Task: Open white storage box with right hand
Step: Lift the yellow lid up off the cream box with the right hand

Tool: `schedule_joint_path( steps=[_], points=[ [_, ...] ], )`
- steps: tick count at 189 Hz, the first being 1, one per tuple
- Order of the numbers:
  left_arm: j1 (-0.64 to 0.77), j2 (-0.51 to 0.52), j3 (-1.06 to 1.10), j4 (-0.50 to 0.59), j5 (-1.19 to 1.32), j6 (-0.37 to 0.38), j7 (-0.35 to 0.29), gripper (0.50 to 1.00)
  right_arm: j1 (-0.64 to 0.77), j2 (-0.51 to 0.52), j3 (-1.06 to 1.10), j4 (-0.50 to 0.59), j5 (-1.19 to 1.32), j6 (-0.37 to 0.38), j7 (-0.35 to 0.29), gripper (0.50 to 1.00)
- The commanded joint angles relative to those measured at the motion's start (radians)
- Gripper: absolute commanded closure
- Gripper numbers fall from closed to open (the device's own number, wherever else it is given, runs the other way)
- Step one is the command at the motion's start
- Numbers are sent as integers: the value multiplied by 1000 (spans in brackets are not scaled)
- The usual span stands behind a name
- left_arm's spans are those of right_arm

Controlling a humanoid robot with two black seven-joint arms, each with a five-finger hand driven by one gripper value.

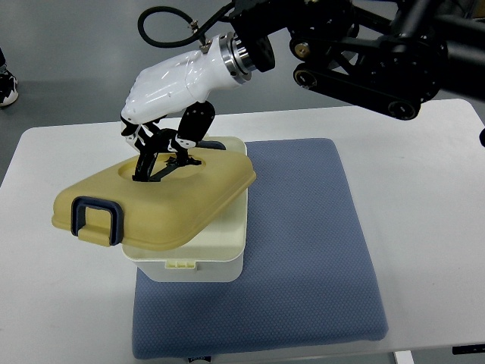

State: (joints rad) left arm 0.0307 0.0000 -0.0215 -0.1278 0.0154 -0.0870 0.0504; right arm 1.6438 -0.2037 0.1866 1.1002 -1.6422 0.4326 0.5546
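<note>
The white storage box (189, 258) stood on the left part of a blue pad (303, 250) laid over the desk (424, 182), probably to cushion it and stop it sliding. Its yellowish lid (163, 201) sat lifted and skewed toward the left, off the rim, so the opening looked well under way. The right hand (163, 148) reached in from the far right, fingers (151, 155) curled down into the lid's top recess, gripping it there. A blue latch (95, 220) hung at the lid's near-left edge.
</note>
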Motion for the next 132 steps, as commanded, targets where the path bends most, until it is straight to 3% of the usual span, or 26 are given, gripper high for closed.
schedule_joint_path(
  steps=[1,132],
  points=[
    [0,0,0,0,0,0,0,500,39,-52,7,1,4,14,4,1000],
    [0,0,0,-1,0,0,0,500,-13,-393,16,1,4,6,28,1000]
  ],
)
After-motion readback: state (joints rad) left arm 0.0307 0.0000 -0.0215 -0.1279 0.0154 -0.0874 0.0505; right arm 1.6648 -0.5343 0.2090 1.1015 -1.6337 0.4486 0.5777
